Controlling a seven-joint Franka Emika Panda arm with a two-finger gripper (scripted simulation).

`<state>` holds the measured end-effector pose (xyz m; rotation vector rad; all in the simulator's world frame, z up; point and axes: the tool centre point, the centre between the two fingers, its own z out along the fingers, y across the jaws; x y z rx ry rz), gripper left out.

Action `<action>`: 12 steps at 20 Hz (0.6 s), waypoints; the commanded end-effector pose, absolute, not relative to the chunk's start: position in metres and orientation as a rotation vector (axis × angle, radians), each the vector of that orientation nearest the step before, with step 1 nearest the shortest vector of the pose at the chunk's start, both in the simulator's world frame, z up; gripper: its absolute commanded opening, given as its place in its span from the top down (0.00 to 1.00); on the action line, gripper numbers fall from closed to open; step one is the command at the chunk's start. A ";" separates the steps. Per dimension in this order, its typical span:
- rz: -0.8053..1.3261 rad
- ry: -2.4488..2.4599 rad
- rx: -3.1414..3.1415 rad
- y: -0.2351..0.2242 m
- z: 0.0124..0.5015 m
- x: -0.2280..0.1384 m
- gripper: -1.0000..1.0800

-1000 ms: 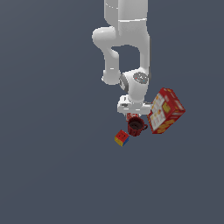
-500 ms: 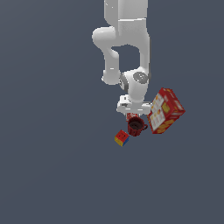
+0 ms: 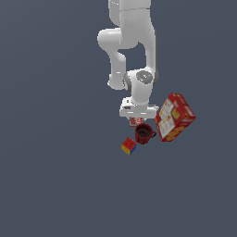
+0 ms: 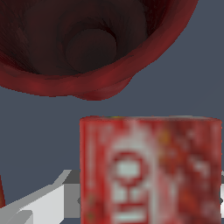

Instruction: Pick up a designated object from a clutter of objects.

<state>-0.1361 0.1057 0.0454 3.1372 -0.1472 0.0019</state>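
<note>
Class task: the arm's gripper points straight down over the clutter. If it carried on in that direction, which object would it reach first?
Most likely the small red package, which fills the wrist view directly under the gripper. The dark red mug sits just beside it. The fingertips are hidden, so whether they touch it already is unclear.

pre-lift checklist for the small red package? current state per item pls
1. Gripper over the small red package, not another object: ok; the wrist view has the package centred and close.
2. Fingers either side of the package: cannot tell; only a pale finger part shows beside it.
3. Jaws closed on the package: cannot tell; no contact is visible in either view.
4. Dark red mug clear of the gripper: not ok; it sits right next to the package, rim very close in the wrist view.
5. Large red-and-yellow box apart from the gripper: ok, though near.
6. Multicoloured cube out of the way: ok.
</note>
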 end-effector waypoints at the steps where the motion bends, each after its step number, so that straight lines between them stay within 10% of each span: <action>1: 0.003 -0.147 3.137 0.095 0.057 -0.134 1.00; 12: 0.001 -0.146 3.141 0.037 0.128 -0.123 1.00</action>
